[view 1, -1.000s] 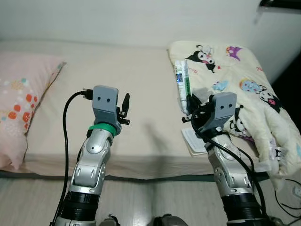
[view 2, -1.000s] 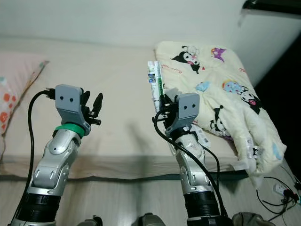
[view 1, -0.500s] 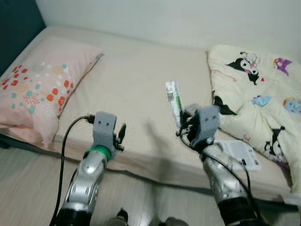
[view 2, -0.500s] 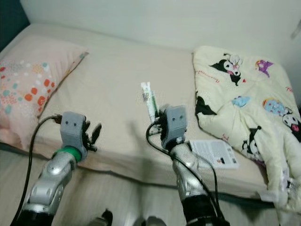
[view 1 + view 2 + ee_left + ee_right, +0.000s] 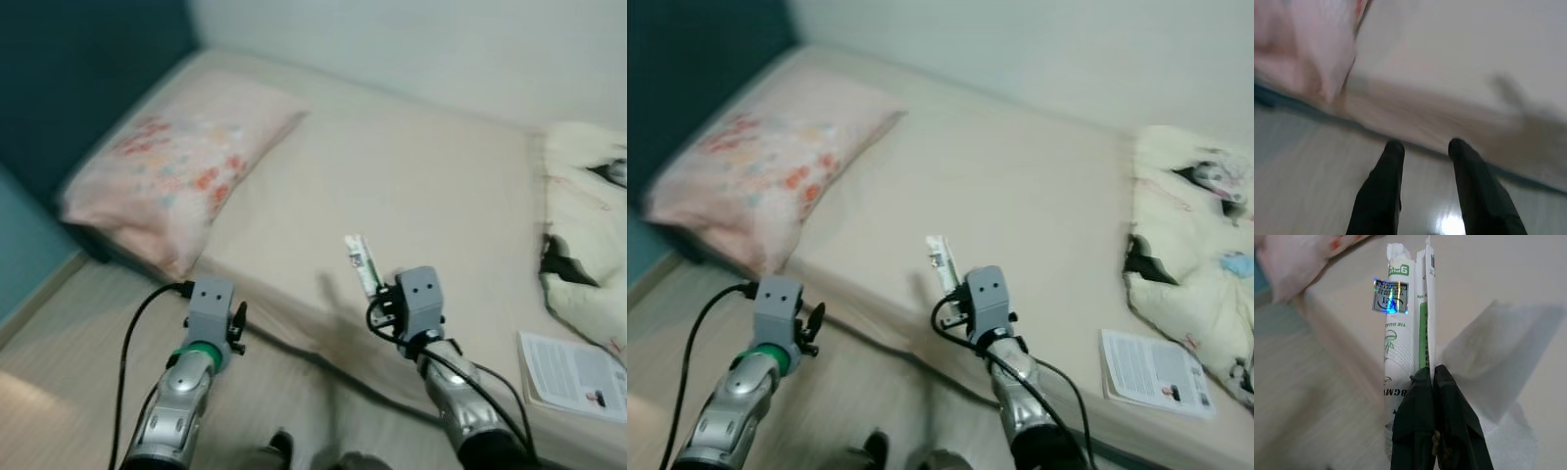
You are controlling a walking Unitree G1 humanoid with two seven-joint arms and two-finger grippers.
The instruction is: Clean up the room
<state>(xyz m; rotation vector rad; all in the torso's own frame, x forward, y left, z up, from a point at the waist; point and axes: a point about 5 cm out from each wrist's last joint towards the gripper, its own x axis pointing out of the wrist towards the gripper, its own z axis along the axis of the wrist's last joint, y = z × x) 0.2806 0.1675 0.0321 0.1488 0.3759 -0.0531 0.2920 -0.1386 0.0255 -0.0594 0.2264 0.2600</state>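
White tube (image 5: 1400,352) still in right pincer (image 5: 1430,374)

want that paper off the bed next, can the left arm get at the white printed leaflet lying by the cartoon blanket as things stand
Probably not. The left gripper, open, hangs over the floor at the bed's near edge, while the white printed leaflet lies far to the right, past the right gripper clamping a white-and-green tube.

The camera has turned to the left: the pink pillow (image 5: 181,171) now lies in the upper left of the frame, and the cartoon blanket (image 5: 586,230) has slid to the right edge. A dark teal wall (image 5: 69,88) has come into the upper left.
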